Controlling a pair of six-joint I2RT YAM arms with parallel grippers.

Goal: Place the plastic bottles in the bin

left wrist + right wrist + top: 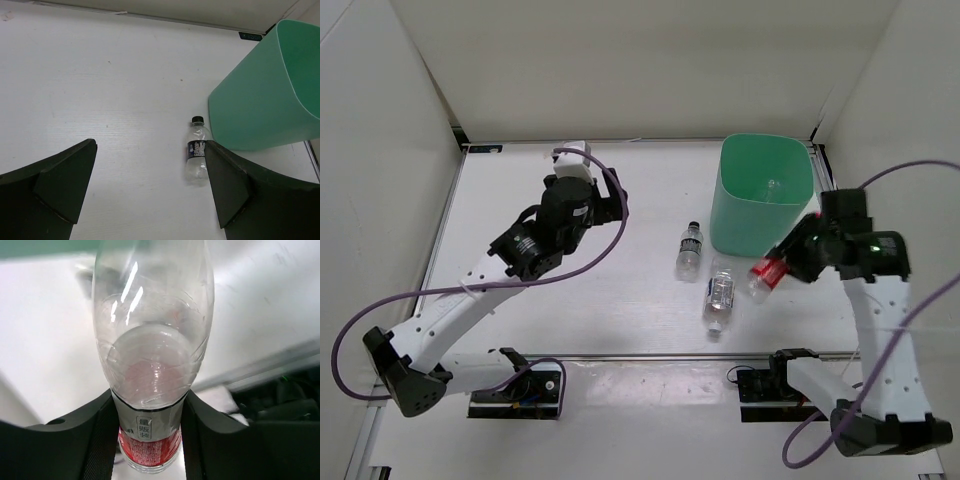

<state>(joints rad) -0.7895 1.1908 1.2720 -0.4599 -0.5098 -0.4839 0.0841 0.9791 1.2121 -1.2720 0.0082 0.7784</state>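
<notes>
right gripper [783, 258] clamped on red-label bottle [150, 340] beside bin [765, 190], elbow bent; left gripper [150, 155] spread wide above table [75, 75]

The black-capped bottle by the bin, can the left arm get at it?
Probably yes. The left gripper is open and empty, and the black-capped bottle lies on bare table ahead of it; the bin and the white-labelled bottle are close beside it.

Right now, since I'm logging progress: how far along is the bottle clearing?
Done: at most one. A faint clear shape inside the bin may be a bottle, but it is hard to tell.
In hand: the right gripper is shut on the red-labelled bottle, beside the bin.
Left: the dark-labelled bottle and the white-labelled bottle lie on the table. The left gripper is open and holds nothing.
</notes>
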